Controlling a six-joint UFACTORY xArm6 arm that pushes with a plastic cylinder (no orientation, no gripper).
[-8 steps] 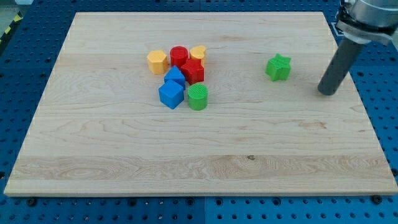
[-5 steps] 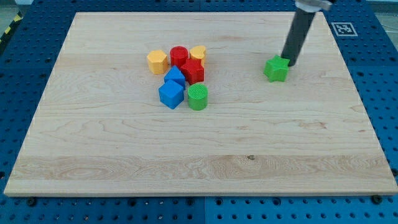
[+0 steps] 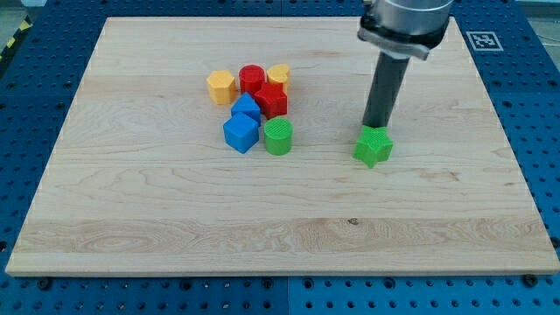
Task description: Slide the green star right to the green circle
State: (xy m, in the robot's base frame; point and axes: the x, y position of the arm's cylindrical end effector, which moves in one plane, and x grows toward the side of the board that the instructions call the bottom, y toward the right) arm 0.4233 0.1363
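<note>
The green star (image 3: 374, 147) lies on the wooden board (image 3: 262, 219), right of centre. The green circle (image 3: 278, 137) stands to its left, at the lower right of a block cluster, with a wide gap between them. My tip (image 3: 374, 127) touches the star's top edge, on the side toward the view's top. The rod rises straight up to the arm at the view's top.
The cluster left of centre holds two blue blocks (image 3: 241, 132) (image 3: 248, 107), a red star-like block (image 3: 271, 99), a red cylinder (image 3: 252, 78), a yellow block (image 3: 221, 87) and a second yellow block (image 3: 279, 73). The board's right edge (image 3: 507, 149) lies beyond the star.
My tip swung from the board's right side to above the green star and pushed it down and slightly left, toward the view's bottom. The cluster has not moved.
</note>
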